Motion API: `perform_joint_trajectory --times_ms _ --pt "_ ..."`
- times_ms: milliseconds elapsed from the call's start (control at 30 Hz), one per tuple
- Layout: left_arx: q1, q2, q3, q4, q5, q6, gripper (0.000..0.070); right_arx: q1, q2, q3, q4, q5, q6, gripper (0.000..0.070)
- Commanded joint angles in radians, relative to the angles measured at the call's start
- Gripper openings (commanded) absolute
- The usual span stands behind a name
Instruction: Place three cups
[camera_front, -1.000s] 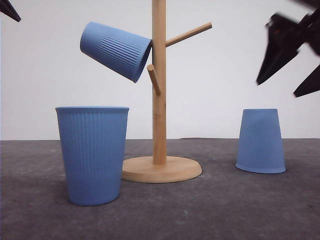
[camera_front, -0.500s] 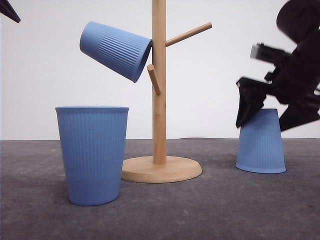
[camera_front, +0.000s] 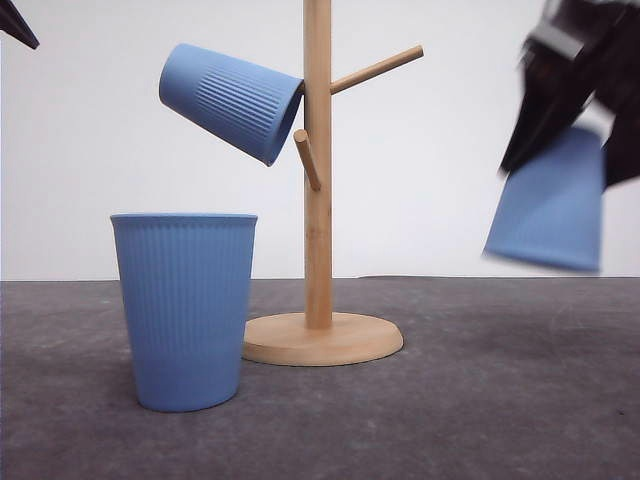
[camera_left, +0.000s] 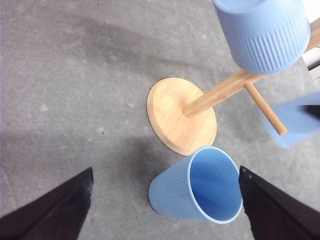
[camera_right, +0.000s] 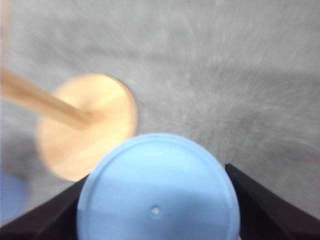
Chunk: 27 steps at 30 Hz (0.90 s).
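Three cups, and the one I am working is the held cup (camera_front: 548, 205) at the right edge of the front view, clear of the counter (camera_front: 480, 400), upside down, clenched by my right hand (camera_front: 570, 110). The wrist camera looks onto its flat base (camera_right: 157, 192), a dark finger (camera_right: 270, 200) on either side.

To do this well, I judge I should tilt the mouth toward the free peg (camera_front: 375, 68) on the upper right of the rack (camera_front: 318, 200), approach along the peg's own line, and slide on before letting go. Motion blur here suggests speed; I would slow near the pole so I do not knock it.

Second, the hung cup (camera_front: 232, 100) sits tilted on a peg at the upper left. Third, the standing cup (camera_front: 185, 310) is upright at lower left, near the rack's round foot. My left hand (camera_left: 165, 210) hovers above that one, fingers spread wide, gripping nothing.

All cups are matte light blue, tapered, finely ribbed below a smooth rim band. Pale wood makes up the rack; dark grey, slightly mottled material covers the counter.
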Motion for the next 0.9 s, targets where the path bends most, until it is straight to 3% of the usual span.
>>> perform_joint_trajectory --times_ms 0,167,300,667,767,867 --pt "0.0 0.005 0.007 0.018 -0.002 0.007 0.0541 -0.034 -0.051 0.004 0.002 -0.054 0.008 0.0363" --pt "0.0 0.005 0.007 0.028 -0.002 0.007 0.0541 -0.187 -0.208 -0.085 0.095 -0.326 0.033 0.0363" --pt "0.0 0.005 0.007 0.029 -0.002 0.007 0.0541 -0.266 -0.231 -0.16 0.274 -0.444 0.215 0.0363" --pt "0.0 0.005 0.007 0.03 -0.002 0.007 0.0541 -0.227 -0.063 -0.178 0.904 -0.479 0.796 0.0364" --pt "0.0 0.005 0.007 0.03 -0.002 0.007 0.0541 -0.186 0.004 -0.178 1.043 -0.471 0.883 0.0364" --pt "0.0 0.005 0.007 0.03 -0.002 0.007 0.0541 -0.131 0.059 -0.178 1.117 -0.426 0.905 0.0364"
